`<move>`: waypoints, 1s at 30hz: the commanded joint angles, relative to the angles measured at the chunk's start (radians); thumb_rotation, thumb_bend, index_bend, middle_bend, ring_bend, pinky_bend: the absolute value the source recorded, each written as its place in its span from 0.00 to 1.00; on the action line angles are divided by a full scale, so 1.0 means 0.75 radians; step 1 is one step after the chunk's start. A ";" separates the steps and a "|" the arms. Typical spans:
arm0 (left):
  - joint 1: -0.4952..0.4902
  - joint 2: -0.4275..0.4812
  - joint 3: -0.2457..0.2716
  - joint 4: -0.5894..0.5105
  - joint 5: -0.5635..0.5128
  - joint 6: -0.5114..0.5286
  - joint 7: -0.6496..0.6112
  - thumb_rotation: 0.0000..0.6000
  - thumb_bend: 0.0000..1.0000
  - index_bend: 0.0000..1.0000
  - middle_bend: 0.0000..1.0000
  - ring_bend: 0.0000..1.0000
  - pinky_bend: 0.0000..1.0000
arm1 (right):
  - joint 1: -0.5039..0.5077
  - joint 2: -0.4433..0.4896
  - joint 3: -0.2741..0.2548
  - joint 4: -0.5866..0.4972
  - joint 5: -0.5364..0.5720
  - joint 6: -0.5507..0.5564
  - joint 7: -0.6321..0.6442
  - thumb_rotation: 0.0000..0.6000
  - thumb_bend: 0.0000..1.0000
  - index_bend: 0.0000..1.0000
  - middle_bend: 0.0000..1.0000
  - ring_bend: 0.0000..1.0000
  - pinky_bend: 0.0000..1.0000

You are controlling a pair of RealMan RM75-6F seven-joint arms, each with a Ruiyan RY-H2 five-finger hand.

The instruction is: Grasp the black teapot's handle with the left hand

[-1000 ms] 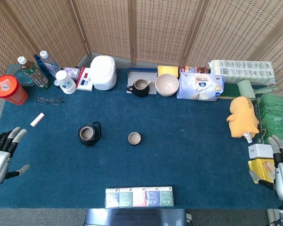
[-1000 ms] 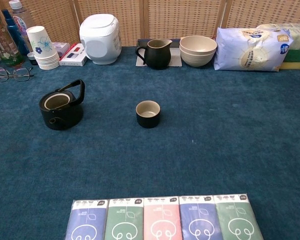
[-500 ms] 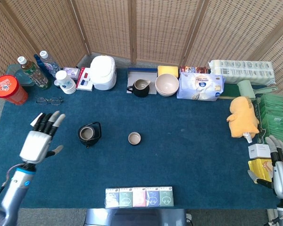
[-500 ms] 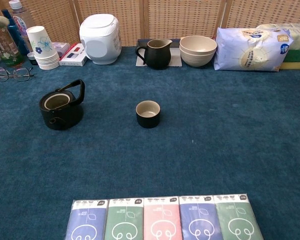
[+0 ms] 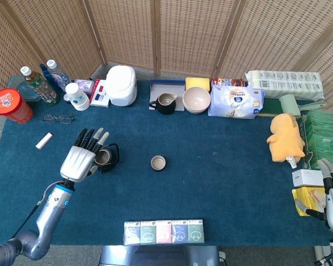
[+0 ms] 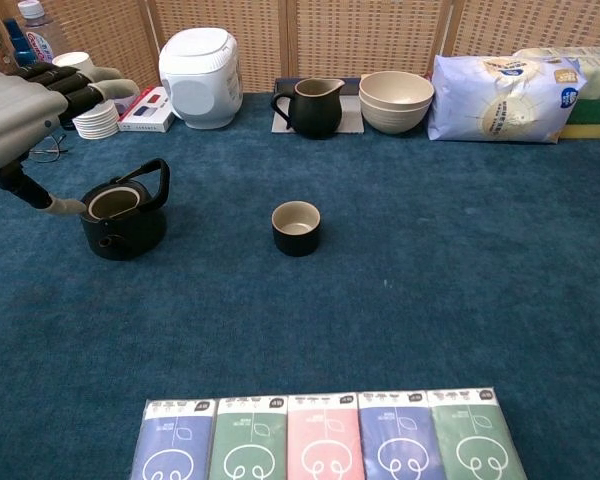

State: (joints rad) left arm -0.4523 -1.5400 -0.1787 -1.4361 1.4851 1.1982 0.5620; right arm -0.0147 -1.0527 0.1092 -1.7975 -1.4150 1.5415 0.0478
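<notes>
Saw left hand [image 5: 81,159], fingers spread, just left of round black teapot [image 5: 105,158]; small dark ceramic cup [image 5: 158,163] just beside.

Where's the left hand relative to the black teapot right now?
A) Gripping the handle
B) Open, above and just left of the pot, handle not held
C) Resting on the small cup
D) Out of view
B: the left hand hovers with fingers spread beside the black teapot, and its handle stands free in the chest view.

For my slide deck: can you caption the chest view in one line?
The left hand, fingers apart, hovers just left of the lidless black teapot on blue carpet, its arched handle not yet grasped.
</notes>
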 commanded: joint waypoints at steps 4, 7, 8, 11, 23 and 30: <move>0.007 -0.011 0.027 0.012 -0.078 -0.029 0.047 1.00 0.12 0.00 0.00 0.00 0.04 | -0.001 0.003 -0.003 -0.003 -0.003 0.000 0.006 1.00 0.00 0.00 0.00 0.00 0.00; 0.008 -0.013 0.038 0.041 -0.101 -0.036 0.059 1.00 0.12 0.00 0.00 0.00 0.04 | -0.001 0.002 -0.007 -0.005 -0.008 -0.003 0.004 1.00 0.00 0.00 0.00 0.00 0.00; 0.006 -0.015 0.038 0.052 -0.108 -0.039 0.062 1.00 0.12 0.00 0.00 0.00 0.04 | -0.001 0.002 -0.008 -0.006 -0.010 -0.004 0.004 1.00 0.00 0.00 0.00 0.00 0.00; -0.001 -0.033 0.026 0.093 -0.135 -0.045 0.036 1.00 0.12 0.00 0.00 0.00 0.04 | 0.001 0.005 -0.016 -0.014 -0.017 -0.015 0.017 1.00 0.00 0.00 0.00 0.00 0.00; -0.056 -0.150 0.018 0.312 -0.138 -0.039 -0.058 1.00 0.12 0.00 0.00 0.00 0.04 | 0.015 0.010 -0.027 -0.010 -0.015 -0.056 0.037 1.00 0.00 0.00 0.00 0.00 0.00; -0.077 -0.174 0.018 0.297 -0.125 -0.014 -0.037 1.00 0.12 0.00 0.00 0.00 0.04 | 0.015 0.012 -0.027 -0.008 -0.016 -0.053 0.046 1.00 0.00 0.00 0.00 0.00 0.00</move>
State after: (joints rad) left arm -0.5081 -1.6696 -0.1641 -1.2117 1.3918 1.1867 0.5324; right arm -0.0035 -1.0442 0.0893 -1.8039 -1.4267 1.5018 0.0825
